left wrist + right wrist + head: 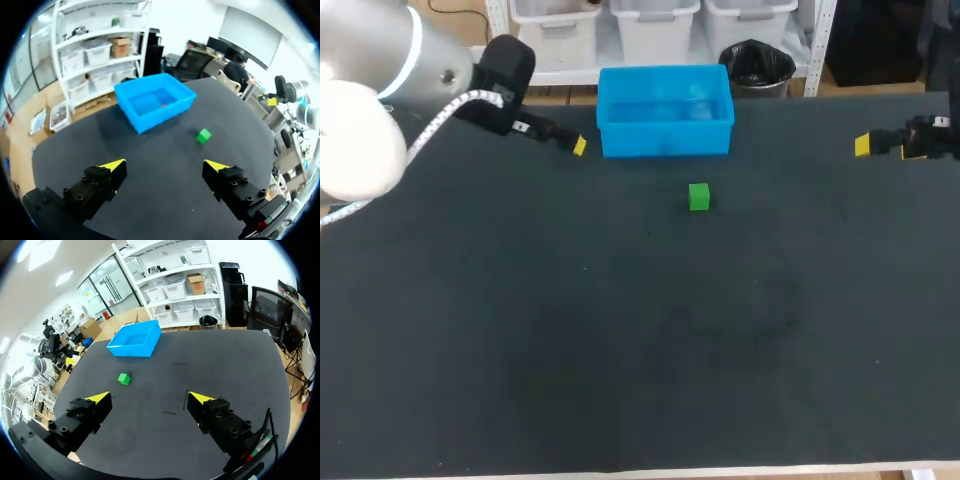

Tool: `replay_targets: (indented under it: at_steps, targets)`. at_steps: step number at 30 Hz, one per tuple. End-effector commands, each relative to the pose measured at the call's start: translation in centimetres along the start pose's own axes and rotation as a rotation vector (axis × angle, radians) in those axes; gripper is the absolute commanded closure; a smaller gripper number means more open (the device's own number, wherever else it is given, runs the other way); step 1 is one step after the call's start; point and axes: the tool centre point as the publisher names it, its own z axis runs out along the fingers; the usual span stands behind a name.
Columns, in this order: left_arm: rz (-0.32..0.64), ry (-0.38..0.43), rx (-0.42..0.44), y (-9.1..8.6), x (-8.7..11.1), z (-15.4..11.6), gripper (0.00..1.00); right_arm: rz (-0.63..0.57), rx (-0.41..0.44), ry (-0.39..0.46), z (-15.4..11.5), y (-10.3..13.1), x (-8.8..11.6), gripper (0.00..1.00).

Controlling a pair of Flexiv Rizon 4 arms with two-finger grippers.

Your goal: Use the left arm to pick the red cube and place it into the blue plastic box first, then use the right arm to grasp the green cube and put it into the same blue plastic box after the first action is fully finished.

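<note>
- Tabletop point(620, 350): dark, matte surface carrying every item below.
- Blue plastic box point(665, 135): open-topped, rectangular, upright at the far middle of the tabletop. Its long side faces the robot.
- Red cube point(163, 105): seen only from the left wrist view, as a small red spot on the floor of the blue plastic box, near the wall closer to the left tool. It is too small to make out its shape. The head view does not show it.
- Green cube point(698, 197): resting on the tabletop just in front of the blue plastic box, a little right of the box's middle. It is apart from the box and touched by neither tool.
- Left arm point(380, 90): comes in from the far left corner. Its wrist is held above the tabletop just left of the blue plastic box.
- Left tool point(166, 165): fingers spread wide with nothing between them. Bare tabletop lies under it, the blue plastic box is ahead of it, and the green cube is ahead toward its right finger.
- Right arm point(935, 135): comes in at the far right edge, well apart from both the box and the green cube.
- Right tool point(150, 398): fingers spread wide with nothing between them, over bare tabletop. The green cube is ahead near its left finger, and the blue plastic box is farther off beyond the cube.
</note>
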Motion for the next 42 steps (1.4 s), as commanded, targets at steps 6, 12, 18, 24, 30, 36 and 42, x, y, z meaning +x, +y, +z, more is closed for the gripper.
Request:
replay_targets:
  at_steps: [6,12,18,24,30,36,42]
  targets:
    - [0.101,-0.032,0.097,-0.1,1.6,-2.6,0.0,0.001,0.002,0.001,0.0,0.0,0.0,0.0]
    - [0.203,-0.016,0.129,-0.7,2.8,-3.3,0.0,0.001,0.002,0.001,0.0,0.0,0.0,0.0]
    - [0.261,-0.007,0.169,-1.5,3.8,-3.9,0.0,0.001,0.002,0.001,0.0,0.0,0.0,0.0]
    - [0.294,-0.012,0.156,-2.0,4.6,-3.8,0.0,0.001,0.002,0.001,0.0,0.0,0.0,0.0]
    - [0.293,-0.012,0.157,-2.1,4.7,-3.7,0.0,0.001,0.002,0.001,0.0,0.0,0.0,0.0]
    - [0.293,-0.012,0.157,-2.1,4.7,-3.7,0.0,0.001,0.002,0.001,0.0,0.0,0.0,0.0]
    - [0.293,-0.012,0.157,-2.1,4.7,-3.7,0.0,0.001,0.002,0.001,0.0,0.0,0.0,0.0]
